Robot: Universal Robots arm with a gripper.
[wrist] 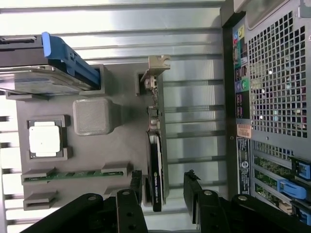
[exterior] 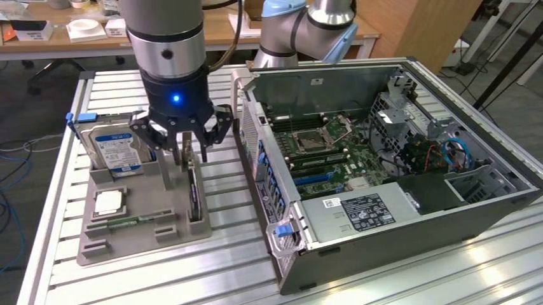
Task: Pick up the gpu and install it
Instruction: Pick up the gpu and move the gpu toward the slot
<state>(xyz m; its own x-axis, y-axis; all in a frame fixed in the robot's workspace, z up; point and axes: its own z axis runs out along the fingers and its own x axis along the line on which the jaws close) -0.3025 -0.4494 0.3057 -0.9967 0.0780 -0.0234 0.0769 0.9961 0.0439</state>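
Note:
The gpu [exterior: 194, 197] is a thin black card standing on edge in a slot of the grey holder [exterior: 136, 240], on the side nearest the computer case. In the wrist view the gpu [wrist: 156, 150] runs lengthwise, with its silver bracket [wrist: 154, 73] at the far end. My gripper [exterior: 188, 155] hangs straight over the card, open. Its black fingers [wrist: 136, 189] stand on either side of the card's near end in the wrist view, where the gripper [wrist: 164, 188] holds nothing.
The holder [wrist: 121, 131] also carries a blue-labelled hard drive [exterior: 114, 145], a processor chip [exterior: 109, 202] and a green memory stick [exterior: 127, 222]. The open computer case [exterior: 382, 165] lies just to the exterior view's right of the holder, with its perforated rear panel [wrist: 277, 73] close by.

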